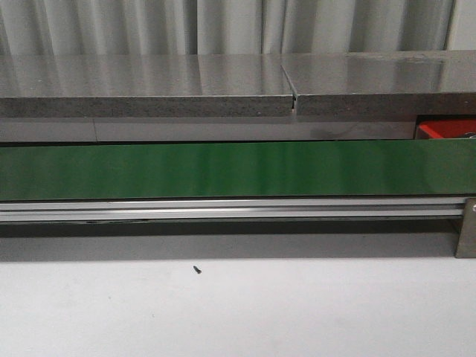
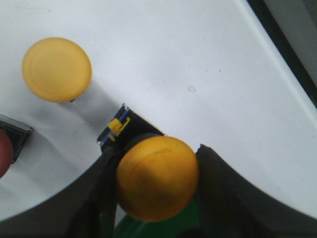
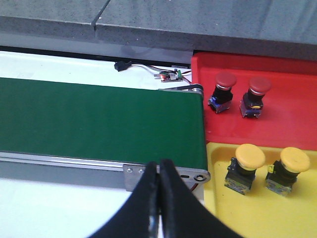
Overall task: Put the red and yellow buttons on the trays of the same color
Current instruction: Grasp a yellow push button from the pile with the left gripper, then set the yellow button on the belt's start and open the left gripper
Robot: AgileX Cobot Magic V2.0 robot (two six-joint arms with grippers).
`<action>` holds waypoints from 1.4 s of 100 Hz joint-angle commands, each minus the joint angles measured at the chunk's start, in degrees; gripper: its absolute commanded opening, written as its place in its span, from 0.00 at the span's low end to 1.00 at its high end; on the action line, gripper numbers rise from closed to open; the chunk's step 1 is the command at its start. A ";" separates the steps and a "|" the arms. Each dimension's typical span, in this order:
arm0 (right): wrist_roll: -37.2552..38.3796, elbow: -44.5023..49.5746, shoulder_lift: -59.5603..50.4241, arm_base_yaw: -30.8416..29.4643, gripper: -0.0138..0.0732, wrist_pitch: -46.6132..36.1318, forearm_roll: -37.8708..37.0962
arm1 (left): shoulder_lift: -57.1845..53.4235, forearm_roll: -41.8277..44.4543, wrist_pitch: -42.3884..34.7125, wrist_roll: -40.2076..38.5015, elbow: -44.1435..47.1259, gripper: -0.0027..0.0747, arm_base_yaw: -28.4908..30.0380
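Two round yellow mushroom-cap buttons (image 3: pixel 246 166) — and two red ones (image 3: pixel 222 91) — sit in matching plastic trays.
Left gripper (image 2: pixel 157 181) clenches a yellow-capped button (image 2: pixel 157 177); right gripper (image 3: pixel 159 198) — fingers pressed together, holding nothing — hangs at the green belt's (image 3: pixel 99 121) near edge.

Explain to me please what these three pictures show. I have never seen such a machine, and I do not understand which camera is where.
This is a robot with two arms. The front picture looks forward over the table: you see a long green belt and a corner of a red tray, but no arms.

The other two cameras sit on the wrists. In the left wrist picture, the left gripper is shut on a yellow button. Another yellow button lies free on the white surface.

In the right wrist picture, the right gripper is shut and holds nothing. Past the belt's end, the red tray holds two red buttons, and a yellow tray holds two yellow ones.
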 commanded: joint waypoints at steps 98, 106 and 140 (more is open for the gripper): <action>-0.04 -1.41 0.22 0.12 0.03 -3.88 0.01 | -20.60 -5.94 -3.82 17.79 23.26 0.21 -6.68; -0.04 -1.41 0.22 0.12 0.03 -3.83 0.01 | -20.60 -5.94 -3.70 17.88 24.14 0.21 -6.68; -0.04 -1.41 0.22 0.12 0.03 -3.83 0.01 | -20.72 -5.74 -4.02 18.83 24.98 0.66 -6.68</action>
